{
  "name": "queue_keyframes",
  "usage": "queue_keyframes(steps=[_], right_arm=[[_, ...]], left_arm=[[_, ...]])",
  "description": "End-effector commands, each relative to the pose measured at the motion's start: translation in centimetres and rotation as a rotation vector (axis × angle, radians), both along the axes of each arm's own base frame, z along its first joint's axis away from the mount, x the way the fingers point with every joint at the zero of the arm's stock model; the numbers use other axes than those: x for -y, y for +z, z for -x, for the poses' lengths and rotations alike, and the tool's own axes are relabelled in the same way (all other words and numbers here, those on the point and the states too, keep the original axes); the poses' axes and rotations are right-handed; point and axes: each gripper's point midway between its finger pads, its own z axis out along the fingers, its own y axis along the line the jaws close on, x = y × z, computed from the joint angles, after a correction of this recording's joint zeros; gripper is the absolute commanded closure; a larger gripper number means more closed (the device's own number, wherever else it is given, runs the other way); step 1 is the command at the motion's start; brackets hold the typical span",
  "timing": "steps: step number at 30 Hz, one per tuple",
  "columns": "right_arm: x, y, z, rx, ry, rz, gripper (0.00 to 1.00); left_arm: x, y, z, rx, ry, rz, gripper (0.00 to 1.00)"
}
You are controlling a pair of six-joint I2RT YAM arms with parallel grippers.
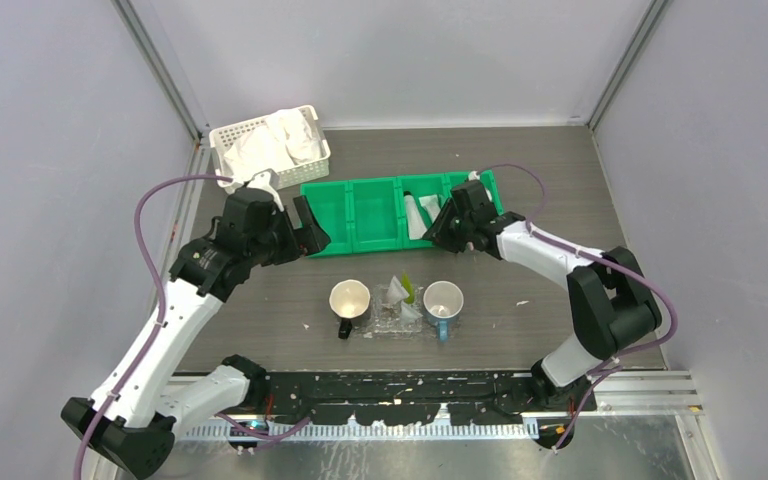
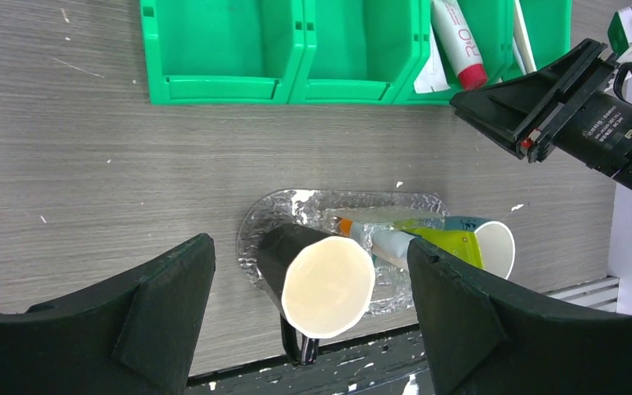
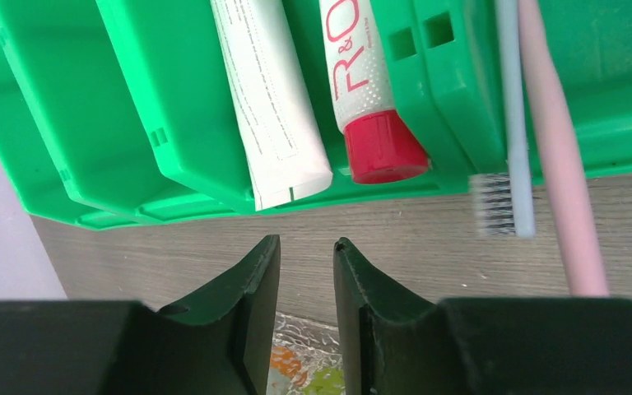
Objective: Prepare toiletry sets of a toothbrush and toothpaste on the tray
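The clear tray lies at the table's front centre and holds a cream mug and a white-and-blue mug. A yellow-green toothpaste tube and a pale tube with an orange cap lean between the mugs. In the green bin lie a white tube, a red-capped tube, a blue-grey toothbrush and a pink toothbrush. My left gripper is wide open and empty, above the bin's left end. My right gripper is narrowly open and empty, just in front of the bin.
A white lattice basket with white cloth stands at the back left. The bin's two left compartments hold nothing. Grey walls close in the table on three sides. My right gripper also shows in the left wrist view.
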Motion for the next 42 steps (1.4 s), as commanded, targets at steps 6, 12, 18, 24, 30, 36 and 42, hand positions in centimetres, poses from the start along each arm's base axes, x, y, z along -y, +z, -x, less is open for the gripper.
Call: queue_keyframes(steps=[6, 12, 18, 24, 30, 36, 42], right_arm=[[-0.4, 1.3, -1.9, 0.070, -0.099, -0.077, 0.63], [-0.8, 0.5, -2.5, 0.060, -0.114, -0.090, 0.63], [-0.4, 0.2, -2.8, 0.067, -0.139, -0.062, 0.63], [-0.6, 0.1, -2.8, 0.076, -0.150, -0.059, 0.63], [-1.3, -0.3, -3.6, 0.077, -0.161, -0.066, 0.63], [-2.0, -0.8, -4.0, 0.075, -0.165, -0.067, 0.65], [-1.8, -0.1, -4.2, 0.098, -0.179, -0.063, 0.69]], left_arm=[[0.4, 1.1, -0.6, 0.049, -0.009, 0.033, 0.13], [0.2, 1.0, -0.7, 0.046, -0.006, 0.027, 0.13], [0.3, 0.7, -0.8, 0.041, -0.011, 0.032, 0.13], [0.2, 0.6, -1.0, 0.042, -0.004, 0.034, 0.13], [0.0, 0.8, -1.1, 0.046, 0.000, 0.030, 0.13], [0.0, 0.9, -0.9, 0.041, -0.014, 0.038, 0.13], [-0.1, 0.7, -1.0, 0.035, -0.015, 0.041, 0.13]])
